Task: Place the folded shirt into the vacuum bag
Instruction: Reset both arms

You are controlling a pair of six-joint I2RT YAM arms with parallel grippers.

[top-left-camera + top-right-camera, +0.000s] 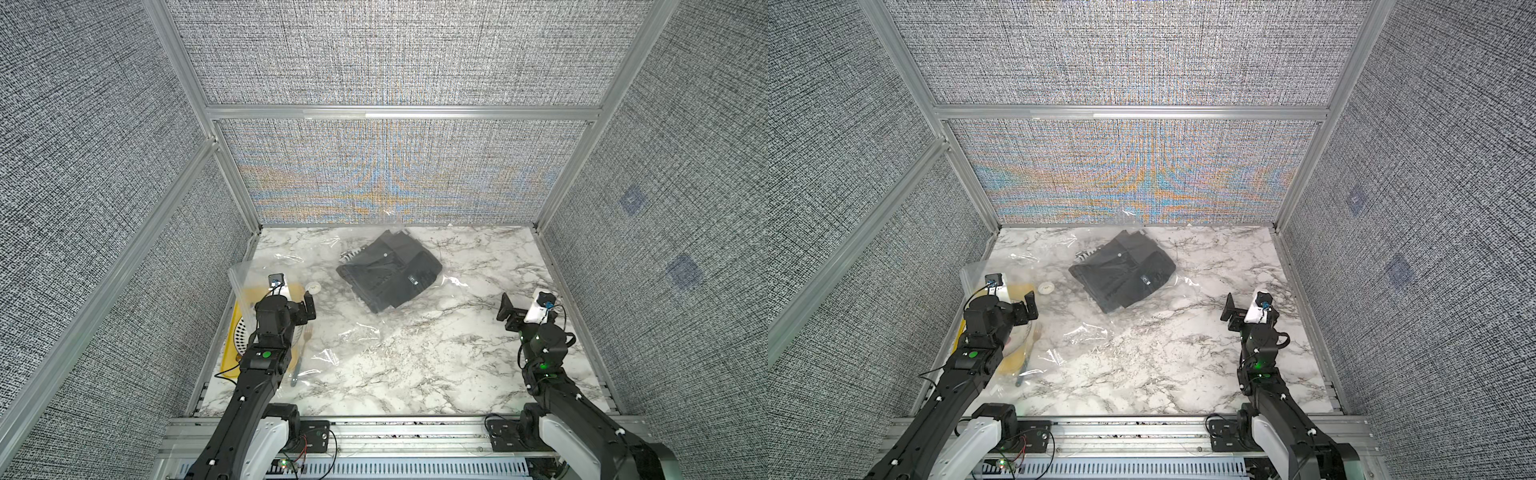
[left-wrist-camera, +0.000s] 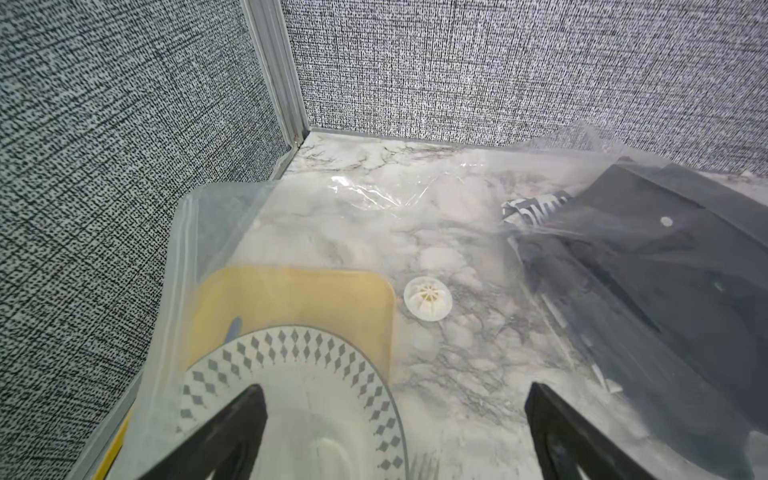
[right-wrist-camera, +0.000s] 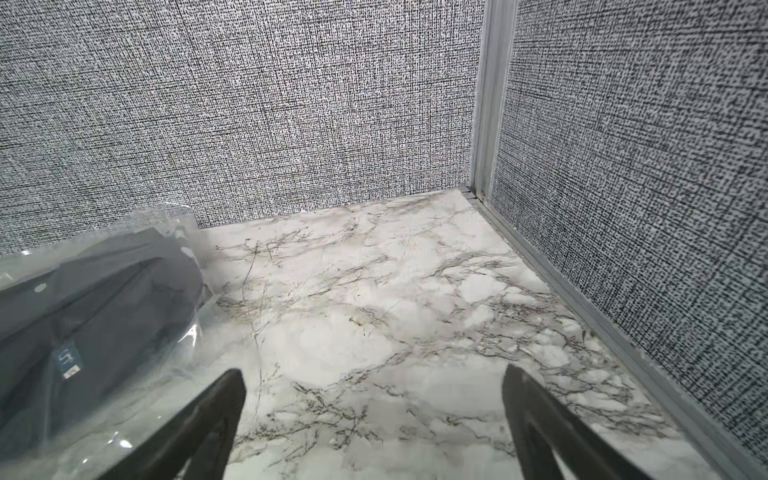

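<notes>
Top views show left claw (image 1: 297,302) and right claw (image 1: 520,308) spread apart, empty, arms (image 1: 249,399) reaching forward.

Bare marble table (image 1: 457,365) right of the vacuum bag (image 1: 357,332); plate (image 2: 266,345) and fork (image 1: 306,335) crowd the left edge

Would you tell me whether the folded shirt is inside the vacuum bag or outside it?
Inside, apparently: glossy clear film of the vacuum bag covers the folded shirt in both wrist views.
</notes>
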